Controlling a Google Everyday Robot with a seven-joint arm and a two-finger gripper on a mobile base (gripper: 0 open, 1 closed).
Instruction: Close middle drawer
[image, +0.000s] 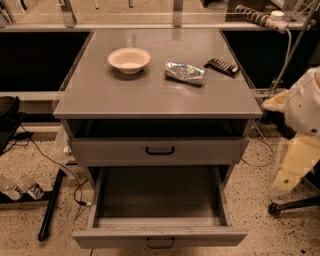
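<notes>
– Grey metal all over, is it? Where is the middle drawer (159, 197) now?

– Yes, grey. It is pulled far out toward the camera, under the upper drawer (210, 150). Its deep inside is bare, and its flat front is at the bottom edge of the view. The small black loop handle (160, 243) sits at the centre of that front, just above the edge.

– And the upper drawer?

– That one stands out only a little from the bench (150, 95). It has a dark gap above its front and a black handle (160, 150) in the middle.

– Where is the claw (292, 167)?

– At the right side of the view, beside the bench and apart from both drawers. I see a pale cream part hanging below a rounded white arm piece (305, 102). It touches nothing. If the claw is apart or together, I cannot tell.

– What lies on the bench top?

– Three things, near the back. A cream bowl (129, 59) stands upright at the left. A crumpled silver foil packet (185, 72) lies just beside it to the right. A dark flat packet (222, 66) lies near the right edge, close to the foil one but not touching it.

– And around the bench?

– A speckled floor (265, 220). On the left there are two clear plastic bottles (20, 187) and a black pole (50, 212) lying on the floor, with a thin black cable (50, 161) near them. At the lower right, under the arm, is a black chair leg (292, 205) with a wheel.
</notes>
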